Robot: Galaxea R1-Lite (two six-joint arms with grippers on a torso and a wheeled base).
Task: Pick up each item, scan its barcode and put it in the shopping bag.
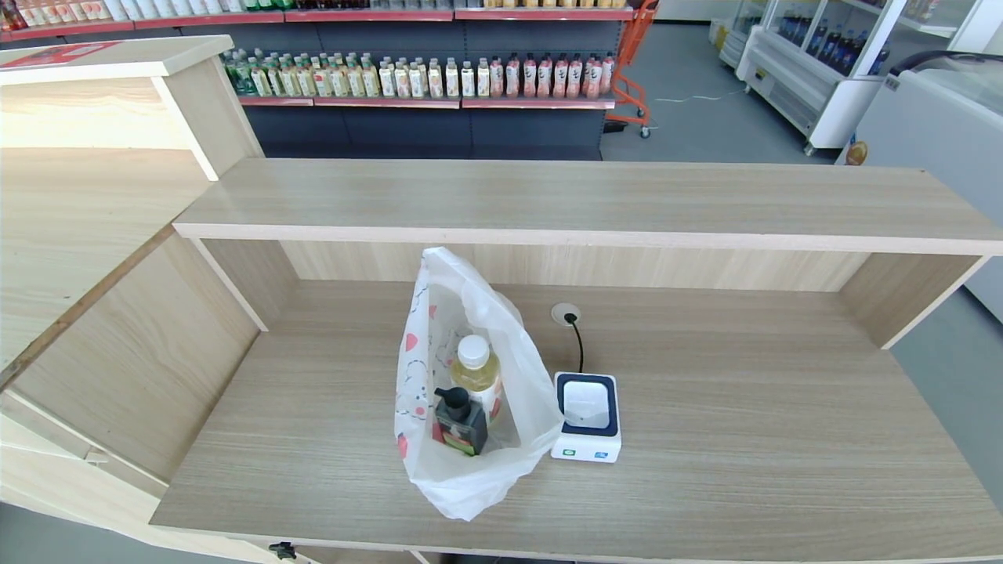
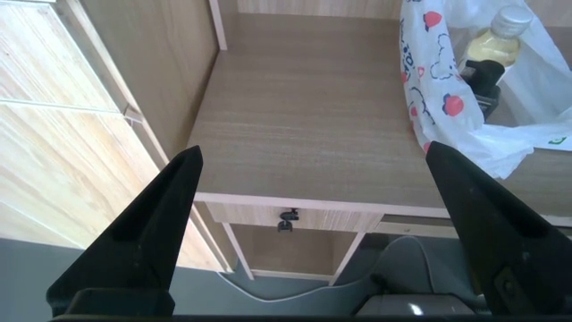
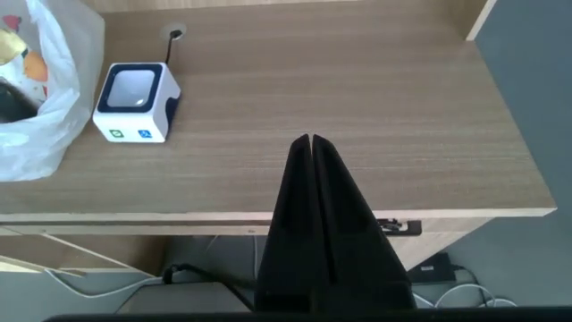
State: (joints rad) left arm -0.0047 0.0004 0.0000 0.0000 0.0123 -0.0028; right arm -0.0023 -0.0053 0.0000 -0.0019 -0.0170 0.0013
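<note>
A white plastic shopping bag [image 1: 468, 392] with red prints stands open on the wooden counter [image 1: 744, 439]. Inside it stand a yellow bottle with a white cap [image 1: 475, 368] and a dark pump bottle [image 1: 460, 421]. Just right of the bag sits the white barcode scanner [image 1: 586, 417], its cable running to a hole in the counter. My left gripper [image 2: 313, 170] hangs open in front of the counter's near edge, with the bag [image 2: 438, 89] off to one side. My right gripper [image 3: 311, 148] is shut on nothing over the counter's front edge, the scanner [image 3: 134, 103] beyond it.
A raised shelf [image 1: 595, 204] runs along the back of the counter, with side panels at left and right. A taller wooden counter [image 1: 94, 157] stands to the left. Store shelves with bottles [image 1: 423, 78] and freezers [image 1: 831, 70] lie beyond.
</note>
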